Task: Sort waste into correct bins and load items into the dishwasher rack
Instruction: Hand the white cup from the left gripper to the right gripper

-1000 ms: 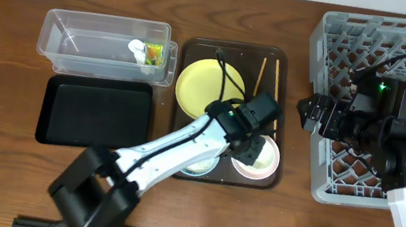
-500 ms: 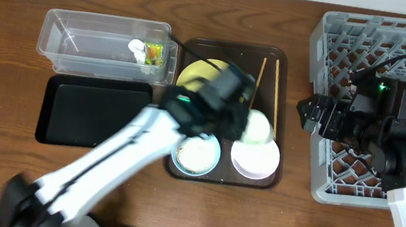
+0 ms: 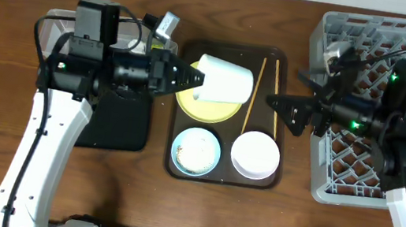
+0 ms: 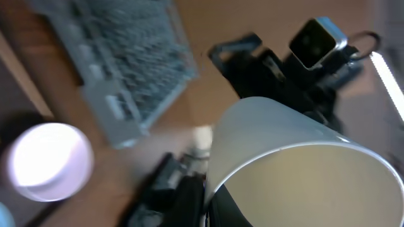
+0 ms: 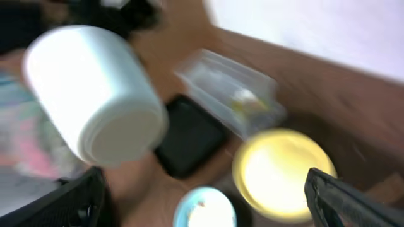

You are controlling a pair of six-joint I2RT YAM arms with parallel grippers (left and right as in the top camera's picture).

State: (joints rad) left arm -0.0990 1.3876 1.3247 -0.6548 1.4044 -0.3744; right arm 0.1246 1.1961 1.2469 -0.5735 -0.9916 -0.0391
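Observation:
My left gripper [image 3: 192, 77] is shut on the rim of the small white cup [image 3: 225, 81] and holds it on its side above the yellow plate [image 3: 208, 109]. The cup fills the lower right of the left wrist view [image 4: 303, 157] and shows in the right wrist view [image 5: 95, 94]. My right gripper [image 3: 282, 109] is open and empty just right of the cup, over the chopsticks [image 3: 254, 89]. The light blue bowl [image 3: 196, 151] holds rice scraps. The white bowl [image 3: 254, 154] sits beside it. The grey rack [image 3: 372, 42] is at the right. The wrapper [image 5: 243, 101] lies blurred in the clear tub [image 5: 230, 82].
The plate, bowls and chopsticks lie on a dark brown tray [image 3: 218, 178]. The black tray [image 3: 117, 127] lies left of it, partly under my left arm. The clear tub [image 3: 52, 25] is mostly hidden behind that arm. The right arm's body stands over the rack.
My left gripper has lifted the cup from the white bowl, up and left over the plate. My right gripper has moved left out of the rack towards the cup.

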